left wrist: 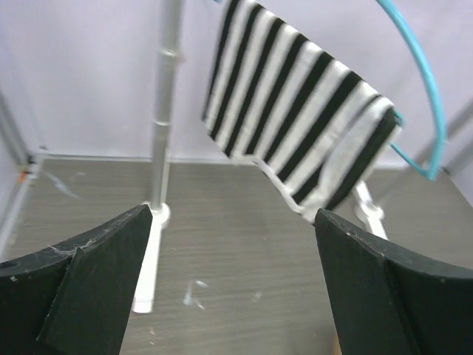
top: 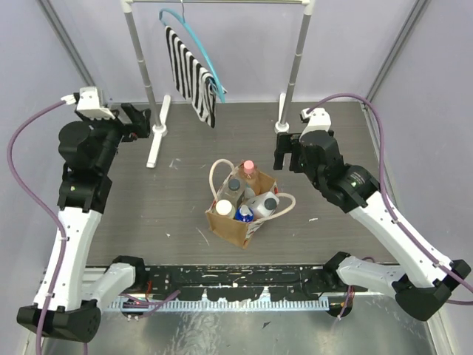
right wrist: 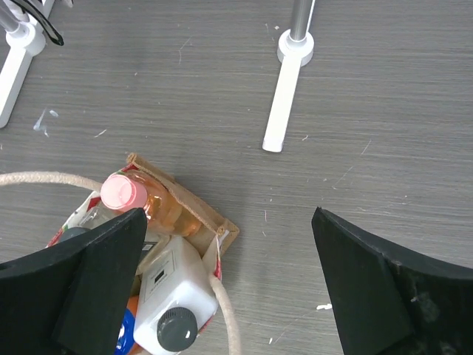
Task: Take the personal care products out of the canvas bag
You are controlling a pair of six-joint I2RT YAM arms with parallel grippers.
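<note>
The canvas bag (top: 235,225) stands upright at the table's middle, with its cream loop handles (top: 219,171) spread out. Inside it stand the peach bottle with pink cap (top: 249,170), the clear grey bottle with dark cap (top: 234,186), the white squarish bottle (top: 264,204), the cream-capped bottle (top: 224,208) and the blue-capped bottle (top: 244,215). My right gripper (top: 288,157) is open and empty, high above and behind the bag's right side. Its wrist view shows the bag (right wrist: 222,235), the peach bottle (right wrist: 159,208) and the white bottle (right wrist: 177,292) at lower left. My left gripper (top: 142,122) is open and empty at the far left, away from the bag.
A clothes rack with white feet (top: 157,140) (top: 281,111) stands at the back. A black-and-white striped cloth (top: 191,81) hangs there on a teal hanger (top: 194,33). The left wrist view shows the cloth (left wrist: 303,126) and a rack post (left wrist: 166,111).
</note>
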